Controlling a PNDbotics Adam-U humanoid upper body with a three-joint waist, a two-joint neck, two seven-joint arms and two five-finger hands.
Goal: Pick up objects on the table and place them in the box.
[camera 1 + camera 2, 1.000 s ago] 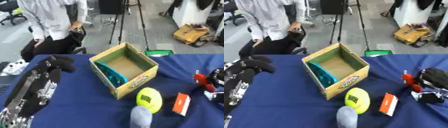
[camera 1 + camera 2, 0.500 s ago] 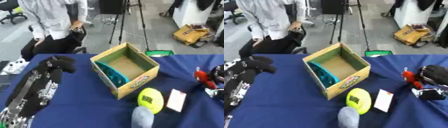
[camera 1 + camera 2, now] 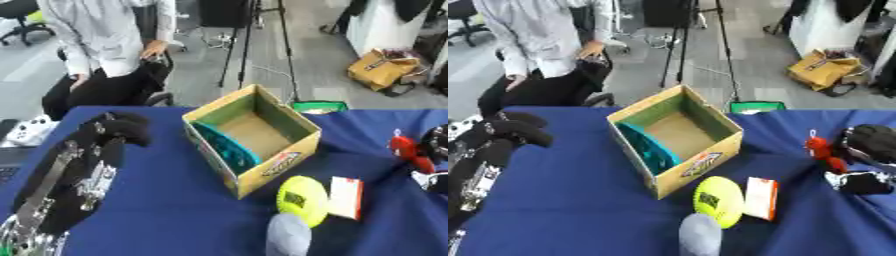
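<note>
An open cardboard box (image 3: 262,165) stands mid-table, with a teal curved thing (image 3: 226,146) leaning inside its left wall. In front of it lie a yellow ball (image 3: 303,200), a small white and orange carton (image 3: 346,198) leaning against the ball, and a grey rounded object (image 3: 288,236) at the bottom edge. At the right edge my right hand (image 3: 871,144) is curled beside a red object (image 3: 821,150) and seems to grip it. My left hand (image 3: 112,131) hovers left of the box, fingers curled on nothing.
A blue cloth (image 3: 175,220) covers the table. A white game controller (image 3: 30,131) lies at its far left edge. A person sits on a chair just behind the table's far left. A tripod and bags stand on the floor beyond.
The small carton has tipped from showing its orange face to its white face and now rests closer to the yellow ball. Both hands have hardly moved.
</note>
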